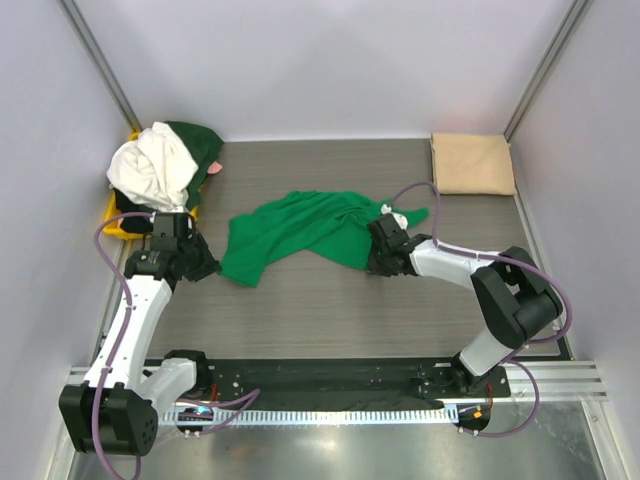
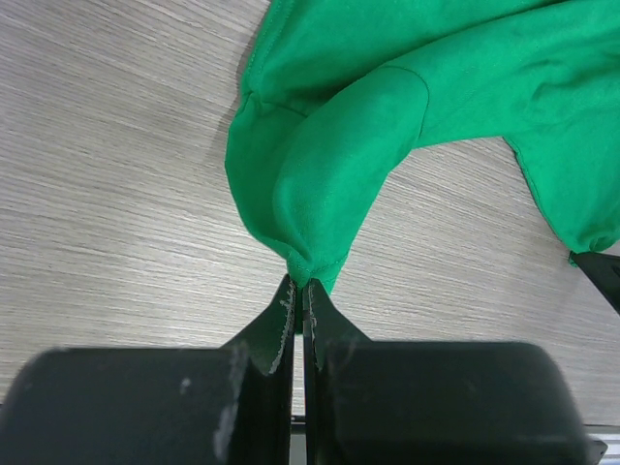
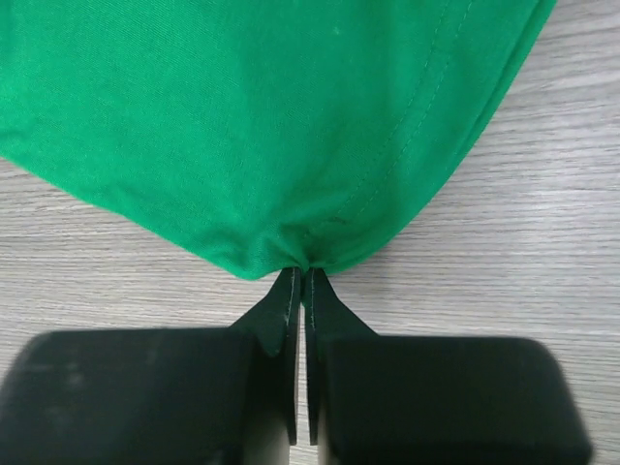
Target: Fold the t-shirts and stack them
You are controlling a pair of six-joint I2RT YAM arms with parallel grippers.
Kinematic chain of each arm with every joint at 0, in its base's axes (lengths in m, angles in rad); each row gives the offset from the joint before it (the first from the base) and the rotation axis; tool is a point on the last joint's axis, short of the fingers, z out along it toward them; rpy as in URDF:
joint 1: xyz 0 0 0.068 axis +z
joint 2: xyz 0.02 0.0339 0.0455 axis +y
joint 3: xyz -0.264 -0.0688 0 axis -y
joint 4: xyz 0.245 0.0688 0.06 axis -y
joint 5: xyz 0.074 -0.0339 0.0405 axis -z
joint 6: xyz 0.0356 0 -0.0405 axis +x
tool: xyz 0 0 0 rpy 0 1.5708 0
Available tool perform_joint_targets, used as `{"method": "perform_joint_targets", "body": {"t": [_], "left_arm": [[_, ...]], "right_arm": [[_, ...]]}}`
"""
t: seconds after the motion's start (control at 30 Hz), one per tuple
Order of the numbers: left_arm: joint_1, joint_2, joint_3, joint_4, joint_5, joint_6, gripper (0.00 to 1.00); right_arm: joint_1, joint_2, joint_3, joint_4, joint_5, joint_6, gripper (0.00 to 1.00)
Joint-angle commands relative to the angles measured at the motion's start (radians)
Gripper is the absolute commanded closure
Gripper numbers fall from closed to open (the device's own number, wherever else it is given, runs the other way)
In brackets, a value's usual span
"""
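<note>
The bright green shirt (image 1: 300, 232) is totally plain, no print, with matching green stitching on the hem. My left gripper (image 2: 296, 291) and right gripper (image 3: 298, 281) are both black, and my arms (image 1: 135, 310) are white with black joints. The table (image 1: 330, 310) is a grey-brown wood grain. Other stuff: a plain tan shirt (image 1: 472, 163), a white shirt (image 1: 150, 168), a dark green shirt (image 1: 200, 138) and a yellow tray (image 1: 112, 218).

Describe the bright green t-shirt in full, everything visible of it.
The bright green t-shirt is thin, soft knit cloth with stitched hems. It is unfolded and crumpled, and lies sprawled across the middle of the wood-grain table. The left fingers are closed on a bunched point at its near-left corner. The right fingers are closed on the hem at its near-right edge.
</note>
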Motion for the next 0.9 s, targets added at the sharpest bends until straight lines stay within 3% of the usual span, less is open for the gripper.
{"method": "perform_joint_targets", "body": {"t": [0.0,0.2,0.4,0.6,0.87], "left_arm": [[-0.003,0.000,-0.003,0.030,0.009,0.022,1.00],[-0.003,-0.026,0.008,0.026,0.029,0.028,1.00],[-0.003,-0.124,0.130,-0.094,0.039,0.027,1.00],[-0.003,-0.218,0.324,-0.188,0.022,0.015,1.00],[-0.003,-0.324,0.615,-0.171,0.028,0.088,1.00]], "right_arm": [[0.003,0.007,-0.024,-0.014,0.011,-0.009,0.99],[0.003,-0.139,-0.033,-0.104,0.040,-0.023,0.99],[0.003,-0.473,0.071,-0.307,0.089,-0.032,0.99],[0.012,-0.754,0.271,-0.399,0.089,-0.085,0.99],[0.012,-0.894,0.594,-0.491,-0.015,-0.217,0.99]]}}
